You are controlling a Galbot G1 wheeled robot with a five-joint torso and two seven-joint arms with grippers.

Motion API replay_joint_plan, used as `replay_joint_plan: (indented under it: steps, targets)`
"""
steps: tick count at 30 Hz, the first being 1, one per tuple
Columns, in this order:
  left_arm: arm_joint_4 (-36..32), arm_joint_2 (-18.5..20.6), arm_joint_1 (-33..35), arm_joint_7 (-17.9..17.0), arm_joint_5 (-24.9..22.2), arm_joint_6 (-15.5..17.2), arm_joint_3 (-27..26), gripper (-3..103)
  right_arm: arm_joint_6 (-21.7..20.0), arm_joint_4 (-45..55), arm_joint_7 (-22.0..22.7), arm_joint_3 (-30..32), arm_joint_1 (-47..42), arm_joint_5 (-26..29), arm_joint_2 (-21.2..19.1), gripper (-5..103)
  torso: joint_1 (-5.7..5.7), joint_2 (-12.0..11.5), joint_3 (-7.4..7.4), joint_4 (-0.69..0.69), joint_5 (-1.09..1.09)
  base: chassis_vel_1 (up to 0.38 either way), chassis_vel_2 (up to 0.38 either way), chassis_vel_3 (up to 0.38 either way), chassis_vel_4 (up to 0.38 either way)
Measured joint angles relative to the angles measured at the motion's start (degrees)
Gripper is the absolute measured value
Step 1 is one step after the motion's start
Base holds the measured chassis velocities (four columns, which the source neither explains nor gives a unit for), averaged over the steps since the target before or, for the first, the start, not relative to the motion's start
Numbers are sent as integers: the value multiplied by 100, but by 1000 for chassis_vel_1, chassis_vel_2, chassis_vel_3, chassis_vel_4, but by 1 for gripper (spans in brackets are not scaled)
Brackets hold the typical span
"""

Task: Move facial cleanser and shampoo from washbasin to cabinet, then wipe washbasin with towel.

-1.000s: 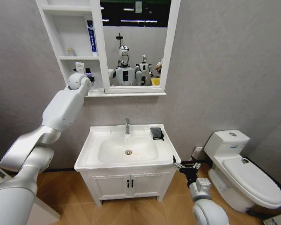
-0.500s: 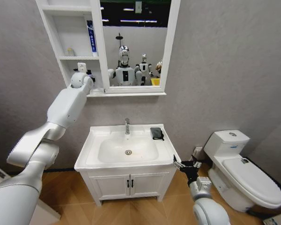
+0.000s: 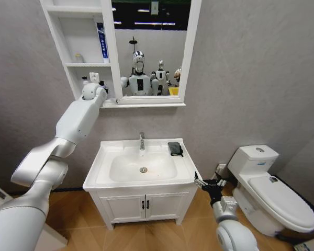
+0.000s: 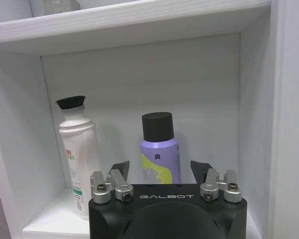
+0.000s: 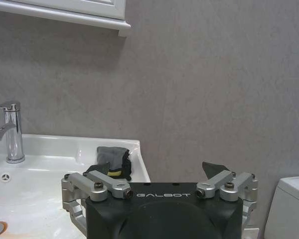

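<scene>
Left wrist view: the left gripper (image 4: 159, 169) stands spread and empty before the purple bottle (image 4: 160, 149) and white bottle (image 4: 78, 154), both upright in the cabinet (image 3: 73, 39); the right gripper (image 5: 159, 172), spread, faces the towel (image 5: 111, 160) on the washbasin (image 3: 105, 151).

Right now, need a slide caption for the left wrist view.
Left gripper, jaws open, faces a white bottle and a purple bottle standing apart in the cabinet cubby.

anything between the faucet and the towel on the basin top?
Nothing. In the head view the stretch of white rim between the faucet and the towel on the washbasin is bare. The right wrist view shows the same gap bare.
</scene>
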Motion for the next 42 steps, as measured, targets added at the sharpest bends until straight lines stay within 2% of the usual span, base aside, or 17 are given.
replay_joint_plan:
  steps: [2, 7, 11, 17, 19, 23, 25, 26, 27, 28, 32, 34, 35, 38, 39, 40, 42]
  targets:
    - [-23, 15, 6, 0, -2, 0, 2, 74, 1, 0, 0, 0, 0, 0, 4, 100, 0, 0, 0, 0, 0, 0, 0, 0, 0]
    - [-243, 131, 61, -81, -103, -5, 6, 94, 11, 2, 0, -18, -25, -14, 31, 100, 0, 0, 0, 0, 0, 0, 0, 0, 0]
    - [-581, 285, 165, -185, -219, -5, -23, 99, 14, 24, 2, -26, -46, -30, 49, 100, 0, 1, 0, 0, 0, 0, 0, 0, 0]
    - [-2340, 1001, 772, -913, -914, 143, -232, 100, 14, 61, 15, -73, -41, -35, 37, 100, 0, 1, 0, -2, -1, 0, 0, 0, 0]
    - [-3365, 1512, 1395, -1182, -1181, 205, -535, 100, -32, 98, 34, -95, -25, -19, 30, 100, 0, 1, -2, -2, 3, 0, 0, 0, 0]
    - [-4202, 1994, 2201, -1202, -1255, 122, -882, 100, -66, 130, 60, -104, -17, -4, 36, 100, 0, 1, 0, 2, -6, 0, 0, 0, 0]
    - [-5149, 2440, 3477, -1042, -1015, -231, -1479, 100, -94, 134, 70, -120, 10, -3, 54, 100, -1, 2, -2, 2, 0, 0, 0, 0, 0]
    - [-5149, 2440, 3477, -1042, -1015, -231, -1479, 100, -94, 134, 70, -120, 10, -3, 54, 100, -1, 2, -2, 2, 0, 0, 0, 0, 0]
    - [-5476, 2516, 4120, -1036, -903, -400, -1787, 100, -96, 132, 71, -125, 12, -5, 70, 100, -1, 2, -2, 2, 0, 0, 0, 0, 0]
    - [-5915, 2496, 5022, -1016, -773, -562, -2290, 100, -96, 111, 71, -123, 17, -19, 115, 100, -1, 1, -1, 3, -6, 0, 0, 0, 0]
    - [-6502, 2334, 6189, -889, -498, -733, -2990, 100, -97, 105, 86, -107, 6, -40, 176, 100, 0, 2, -1, -2, 2, 0, 0, 0, 0]
    - [-7189, 1979, 7563, -420, 29, -862, -3849, 100, -125, 148, 95, -111, 6, -46, 186, 100, 0, 1, -1, -2, 0, 0, 0, 0, 0]
    - [-7189, 1979, 7563, -420, 29, -862, -3849, 100, -125, 148, 95, -111, 6, -46, 186, 100, 0, 1, -1, -2, 0, 0, 0, 0, 0]
    - [-7969, 1179, 9640, 355, 1002, -1228, -5092, 100, -146, 233, 99, -107, -89, -51, 179, 100, -1, 1, -1, 2, -2, 0, 0, 0, 0]
    - [-7969, 1179, 9640, 355, 1002, -1228, -5092, 100, -146, 233, 99, -107, -89, -51, 179, 100, -1, 1, -1, 2, -2, 0, 0, 0, 0]
    - [-8194, 812, 10359, 714, 1468, -1498, -5532, 100, -146, 260, 104, -99, -142, -46, 157, 100, -2, 2, -2, 2, 1, 0, 0, 0, 0]
    - [-8344, 543, 10854, 968, 1754, -1675, -5786, 100, -147, 262, 106, -92, -158, -42, 120, 100, -2, 2, -2, 2, 1, 0, 0, 0, 0]
